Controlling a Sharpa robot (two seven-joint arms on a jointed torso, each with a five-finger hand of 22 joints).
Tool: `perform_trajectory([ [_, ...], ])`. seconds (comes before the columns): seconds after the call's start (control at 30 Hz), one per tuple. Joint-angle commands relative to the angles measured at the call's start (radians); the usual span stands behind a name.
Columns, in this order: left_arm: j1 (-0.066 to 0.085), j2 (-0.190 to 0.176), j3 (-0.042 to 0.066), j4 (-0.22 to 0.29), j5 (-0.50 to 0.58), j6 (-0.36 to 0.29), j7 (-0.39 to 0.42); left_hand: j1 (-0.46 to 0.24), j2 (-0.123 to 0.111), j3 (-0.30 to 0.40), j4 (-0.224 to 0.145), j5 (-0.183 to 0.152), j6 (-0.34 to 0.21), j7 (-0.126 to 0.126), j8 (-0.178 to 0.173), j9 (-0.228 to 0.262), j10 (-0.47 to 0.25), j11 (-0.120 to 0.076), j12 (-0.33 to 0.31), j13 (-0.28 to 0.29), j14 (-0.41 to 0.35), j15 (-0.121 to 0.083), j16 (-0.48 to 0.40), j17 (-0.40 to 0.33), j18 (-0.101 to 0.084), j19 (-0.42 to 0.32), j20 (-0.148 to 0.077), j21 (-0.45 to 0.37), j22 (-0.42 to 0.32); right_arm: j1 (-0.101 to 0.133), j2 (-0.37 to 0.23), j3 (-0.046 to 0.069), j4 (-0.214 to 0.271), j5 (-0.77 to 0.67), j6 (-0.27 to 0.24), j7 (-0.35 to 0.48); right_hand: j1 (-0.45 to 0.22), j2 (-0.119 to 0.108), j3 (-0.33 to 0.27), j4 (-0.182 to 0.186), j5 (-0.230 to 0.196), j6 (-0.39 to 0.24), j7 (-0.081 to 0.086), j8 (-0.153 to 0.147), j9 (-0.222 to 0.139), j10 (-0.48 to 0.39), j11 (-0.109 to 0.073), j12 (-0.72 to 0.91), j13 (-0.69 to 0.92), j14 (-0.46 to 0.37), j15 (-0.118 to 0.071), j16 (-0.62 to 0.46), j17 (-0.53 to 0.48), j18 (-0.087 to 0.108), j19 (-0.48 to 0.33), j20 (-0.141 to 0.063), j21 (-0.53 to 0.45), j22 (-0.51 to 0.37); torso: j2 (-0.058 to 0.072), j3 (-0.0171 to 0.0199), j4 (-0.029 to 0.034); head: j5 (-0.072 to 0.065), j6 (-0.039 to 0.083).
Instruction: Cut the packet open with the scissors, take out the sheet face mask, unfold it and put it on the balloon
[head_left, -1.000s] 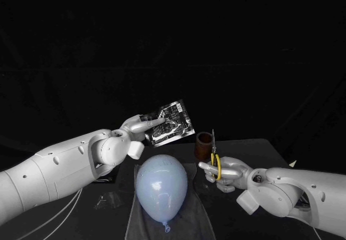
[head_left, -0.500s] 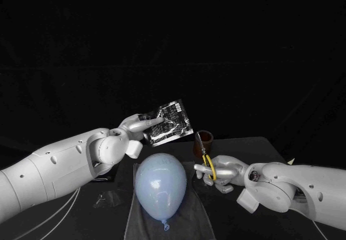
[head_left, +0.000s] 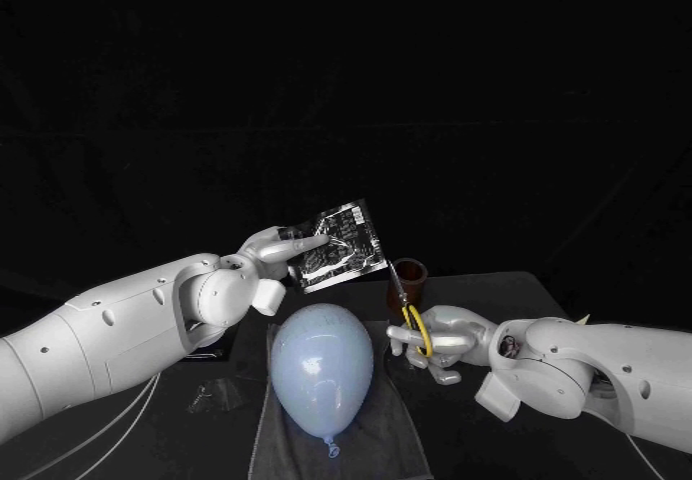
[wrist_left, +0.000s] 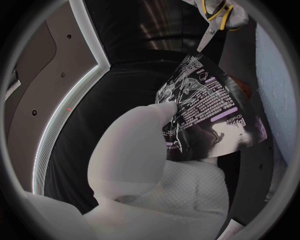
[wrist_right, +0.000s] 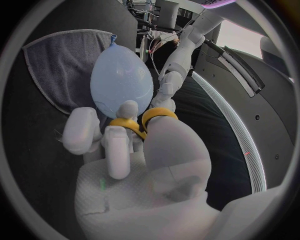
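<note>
Black table (head_left: 498, 290) under a dark backdrop.

The silver left hand (head_left: 281, 250) is raised off the table and pinches a black printed foil packet (head_left: 343, 245) by its near edge. The packet is held up, tilted, and looks unopened. In the left wrist view the fingers (wrist_left: 156, 112) press on the printed face, and most of the packet hangs free beyond them.

Below lies a pale blue oval balloon (head_left: 322, 370) on a dark grey cloth (head_left: 397, 435), knot toward the robot.

Yellow-handled steel scissors (head_left: 411, 318) point upward, their tips just beside the packet's right corner. I can't tell whether they touch it or whether the blades are parted. A brown cylindrical cup (head_left: 415, 272) stands on the table behind the blades.

The silver right hand (head_left: 440, 345) grasps the scissors with its fingers through the yellow loops.

The step looks like lining up for the first cut.
- Part the blades before feeding in the packet edge.
- Take only the sealed strip along one edge, so whatever is inside is not nicked.
- Hold the pinch firm, because the free foil will likely bend away from the blades.
- Cut close to the pinch, where the foil is stiffer.
- Aim the tips away from the balloon, since a slip downward could pop it.
</note>
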Motion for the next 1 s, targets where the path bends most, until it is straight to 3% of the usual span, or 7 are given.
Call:
perform_trajectory([
  [0.03,0.002,0.0,0.001,0.0,-0.007,0.004,0.003,-0.003,0.011,0.004,-0.001,0.004,0.007,0.003,0.006,0.031,0.005,0.001,0.003,0.002,0.007,-0.003,-0.005,0.001,0.013,0.005,0.0,0.005,-0.002,0.002,-0.004,0.001,0.002,-0.007,0.022,0.012,-0.048,-0.035,0.001,0.007,-0.004,-0.123,0.042,-0.053,-0.03,0.204,0.0,0.787,0.16,0.073,0.019,-0.012,0.172,0.007,-0.01,0.01,-0.025,-0.014,0.0,-0.0011,0.0007,-0.002,-0.002],
  [0.07,0.002,0.0,0.001,0.0,-0.007,0.004,0.003,-0.003,0.011,0.004,-0.001,0.004,0.007,0.003,0.006,0.031,0.005,0.001,0.003,0.002,0.007,-0.003,-0.005,0.001,0.013,0.005,0.0,0.005,-0.002,0.003,-0.006,0.002,0.002,-0.006,0.022,0.013,-0.079,-0.086,0.076,0.011,0.0,-0.141,0.057,-0.075,-0.055,0.202,0.009,0.775,0.153,0.074,0.031,-0.012,0.172,0.009,-0.009,0.02,-0.031,-0.017,0.0,-0.0005,0.0014,-0.002,-0.002],
  [0.2,0.001,0.0,0.001,-0.003,-0.005,0.003,0.005,-0.003,0.011,0.006,-0.003,0.004,0.007,0.003,0.007,0.032,0.005,0.001,0.004,0.002,0.007,-0.003,-0.005,0.001,0.013,0.006,-0.001,0.005,-0.002,0.004,-0.008,0.002,0.002,-0.004,0.028,0.01,-0.128,-0.175,0.21,0.011,-0.003,-0.181,0.073,-0.107,-0.095,0.194,0.022,0.746,0.14,0.073,0.042,-0.013,0.172,0.013,-0.015,0.033,-0.054,-0.03,0.0,-0.0001,0.0005,-0.002,-0.002],
  [0.4,0.001,-0.005,0.001,0.0,0.004,0.004,0.009,-0.003,0.01,0.007,-0.004,0.004,0.007,0.003,0.007,0.032,0.006,0.001,0.004,0.002,0.007,-0.003,-0.005,0.001,0.013,0.006,-0.001,0.005,-0.002,0.005,-0.01,0.001,0.0,-0.003,0.044,0.005,-0.154,-0.3,0.2,0.017,0.004,-0.293,0.096,-0.15,-0.135,0.091,0.045,0.465,0.005,0.048,0.059,-0.059,0.118,0.029,-0.057,0.045,-0.152,-0.085,0.0,0.0,-0.0017,0.0,-0.003],
  [0.57,0.001,-0.009,0.002,0.0,0.01,0.001,0.013,-0.004,0.01,0.008,-0.005,0.004,0.007,0.003,0.007,0.033,0.006,0.001,0.004,0.002,0.008,-0.003,-0.005,0.001,0.013,0.006,-0.001,0.005,-0.002,0.005,-0.009,0.001,-0.001,-0.006,0.055,0.001,-0.144,-0.329,0.174,0.016,0.017,-0.42,0.093,-0.174,-0.17,-0.09,0.042,-0.085,-0.317,0.029,0.057,-0.106,0.058,0.029,-0.05,0.047,-0.148,-0.083,0.0,0.0004,0.0004,-0.002,-0.004],
  [0.87,0.001,0.004,0.002,-0.018,0.014,0.0,0.015,-0.004,0.011,0.008,-0.005,0.003,0.008,0.003,0.008,0.033,0.007,0.001,0.004,0.002,0.008,-0.003,-0.005,0.001,0.013,0.007,-0.001,0.005,-0.002,0.005,-0.008,0.001,0.004,-0.022,0.06,-0.008,-0.117,-0.347,0.16,0.018,0.032,-0.547,0.109,-0.135,-0.177,-0.109,0.052,-0.316,-0.546,0.048,0.063,-0.07,0.087,0.016,-0.016,0.05,-0.077,-0.04,0.0,-0.0003,-0.0007,0.0,-0.004],
  [1.0,0.001,0.015,0.002,-0.028,0.017,-0.001,0.016,-0.004,0.011,0.008,-0.005,0.003,0.008,0.003,0.008,0.033,0.007,0.001,0.004,0.002,0.008,-0.003,-0.005,0.001,0.013,0.007,-0.001,0.005,-0.002,0.005,-0.006,0.001,0.005,-0.028,0.06,-0.016,-0.11,-0.34,0.168,0.018,0.027,-0.542,0.106,-0.103,-0.173,-0.078,0.052,-0.335,-0.583,0.056,0.064,-0.054,0.103,0.009,0.001,0.051,-0.036,-0.015,0.0,0.0005,-0.0001,0.002,-0.006],
])
